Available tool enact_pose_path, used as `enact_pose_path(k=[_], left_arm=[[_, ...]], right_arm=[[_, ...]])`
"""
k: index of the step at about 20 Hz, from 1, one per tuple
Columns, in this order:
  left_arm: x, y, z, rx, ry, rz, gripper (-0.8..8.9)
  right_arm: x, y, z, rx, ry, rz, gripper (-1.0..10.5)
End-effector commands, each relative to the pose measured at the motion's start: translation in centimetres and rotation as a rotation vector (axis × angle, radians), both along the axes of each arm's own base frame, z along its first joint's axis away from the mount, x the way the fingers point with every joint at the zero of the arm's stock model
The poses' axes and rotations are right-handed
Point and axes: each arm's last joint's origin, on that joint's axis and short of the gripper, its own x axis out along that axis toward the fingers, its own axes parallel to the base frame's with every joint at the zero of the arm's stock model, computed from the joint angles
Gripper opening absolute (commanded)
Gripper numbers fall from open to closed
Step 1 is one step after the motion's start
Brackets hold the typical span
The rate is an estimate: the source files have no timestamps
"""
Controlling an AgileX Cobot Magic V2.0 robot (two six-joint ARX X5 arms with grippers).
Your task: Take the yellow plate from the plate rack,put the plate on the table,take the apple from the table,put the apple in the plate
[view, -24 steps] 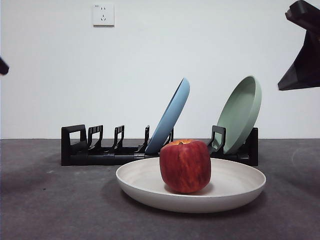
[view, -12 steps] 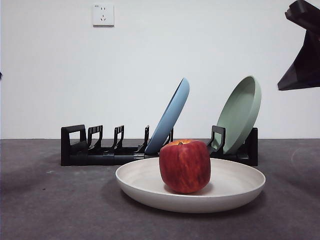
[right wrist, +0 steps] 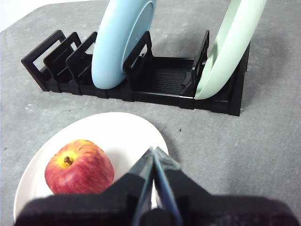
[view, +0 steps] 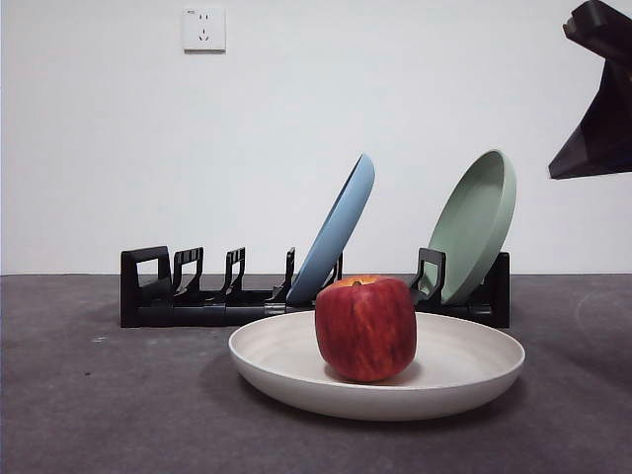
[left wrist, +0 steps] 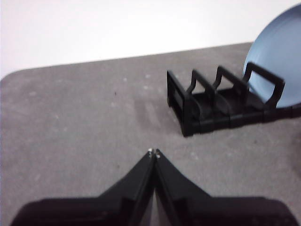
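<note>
The cream plate (view: 464,367) lies flat on the dark grey table (view: 99,415) in front of the black plate rack (view: 197,301). The dark red apple (view: 365,328) sits in the plate, also seen in the right wrist view (right wrist: 79,166) on the plate (right wrist: 117,134). My right gripper (right wrist: 154,153) is shut and empty, raised to the right of the plate; it shows as a dark shape at the top right of the front view (view: 597,99). My left gripper (left wrist: 154,152) is shut and empty, over bare table off the rack's (left wrist: 211,101) empty end.
A light blue plate (view: 341,232) and a sage green plate (view: 479,222) lean upright in the rack, also in the right wrist view (right wrist: 120,42) (right wrist: 230,47). A wall socket (view: 203,30) is on the white wall behind.
The black tip at the front view's left edge has drawn out of view. The plate, apple and right gripper have not moved.
</note>
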Motion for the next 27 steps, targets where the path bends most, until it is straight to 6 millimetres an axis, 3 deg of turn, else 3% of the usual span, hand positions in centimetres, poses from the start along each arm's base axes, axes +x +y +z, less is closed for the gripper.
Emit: enact_pose_path(k=[1,4,23,27], left_arm=[[0.1,0.0,-1.2,0.003,-0.003,0.005,-0.03],[0.0,0.1,-2.3,-0.011,0.025,0.008,-0.03],[-0.1,0.1,-2.2,-0.017,0.011,0.012,-0.03],[-0.1,0.1,-2.2,-0.017,0.011,0.013,-0.03]], right_arm=[[0.0,0.0,-0.2,0.005,0.003,-0.005,0.0],[0.0,0.0,-0.2,0.005,0.003,-0.005,0.0],[-0.1,0.0,-0.3,-0.002,0.016,-0.005,0.0],[-1.3,-1.7,0.3,-0.128,-0.069,-0.021,0.0]])
